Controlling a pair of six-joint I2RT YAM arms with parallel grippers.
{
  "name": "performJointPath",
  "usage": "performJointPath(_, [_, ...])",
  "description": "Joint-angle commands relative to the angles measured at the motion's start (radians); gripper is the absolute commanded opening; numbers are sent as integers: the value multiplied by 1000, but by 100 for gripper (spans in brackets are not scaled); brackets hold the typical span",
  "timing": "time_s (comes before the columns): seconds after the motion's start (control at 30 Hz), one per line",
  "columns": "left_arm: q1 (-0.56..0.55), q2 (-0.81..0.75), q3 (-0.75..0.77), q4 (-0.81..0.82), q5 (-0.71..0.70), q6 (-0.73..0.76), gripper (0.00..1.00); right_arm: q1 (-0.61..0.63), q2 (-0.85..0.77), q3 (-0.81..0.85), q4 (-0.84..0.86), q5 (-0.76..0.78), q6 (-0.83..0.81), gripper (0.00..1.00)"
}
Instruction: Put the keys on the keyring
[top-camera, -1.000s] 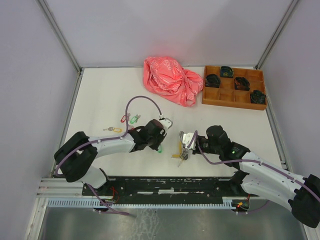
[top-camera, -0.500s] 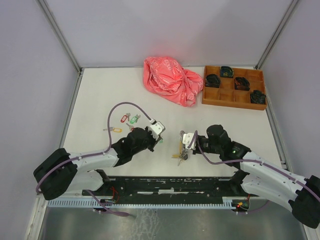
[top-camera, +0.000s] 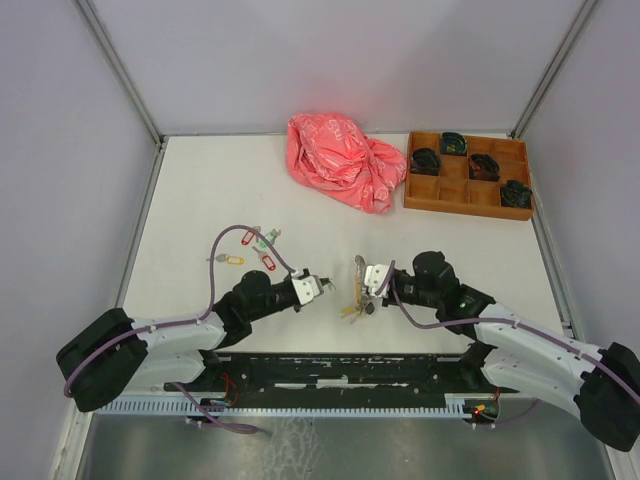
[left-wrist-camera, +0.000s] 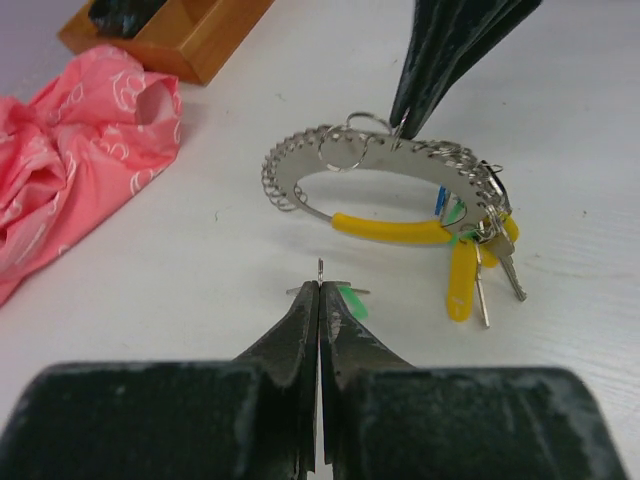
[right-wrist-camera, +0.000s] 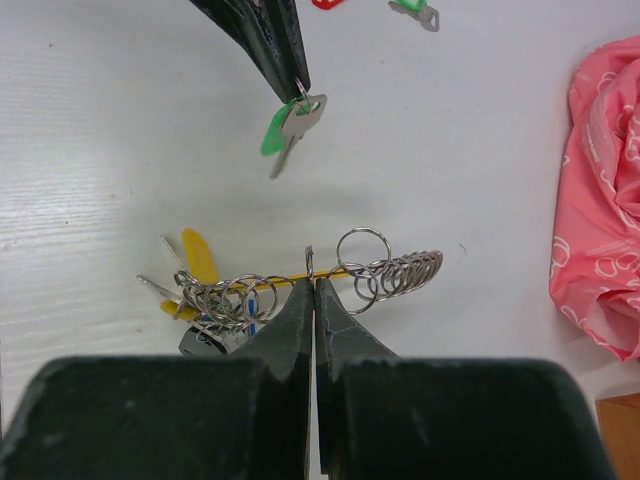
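The right pincer (right-wrist-camera: 312, 285) is clamped shut on one small ring of the keyring (left-wrist-camera: 385, 190). It holds the loop lifted off the tabletop (top-camera: 200, 190) with its row of free rings turned toward the left pincer (left-wrist-camera: 320, 290), which I judge is meant to give that arm a ring to aim at. A yellow-tagged key (left-wrist-camera: 462, 280) and a few others already hang bunched at one end of the loop, off to the side of the right pincer's tips.

The left pincer is closed on the green-tagged key (right-wrist-camera: 285, 125), gripping its small ring so the blade dangles below the tips. It is near the keyring but apart from it.

A second ago the left pincer sat lower, close to the tabletop. It has since swung up and round, level with the right pincer and facing it. The right arm has hardly shifted. Loose tagged keys (top-camera: 265, 240) lie well behind the left pincer.
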Motion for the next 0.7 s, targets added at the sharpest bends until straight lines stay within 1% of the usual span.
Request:
performJointPath(0.0, [1, -1, 10, 97, 170, 167, 3, 5, 42, 66, 53, -67, -100, 1])
performJointPath(0.13, [-1, 26, 32, 79, 224, 208, 3, 4, 84, 78, 77, -92, -131, 1])
performJointPath(0.23, [-3, 49, 46, 76, 251, 217, 3, 4, 100, 67, 130, -98, -129, 1])
performJointPath(0.4, [-11, 92, 65, 99, 251, 226, 3, 4, 117, 61, 171, -109, -134, 1])
performJointPath(0.67, [-20, 135, 88, 131, 233, 226, 3, 4, 129, 56, 178, -128, -148, 1])
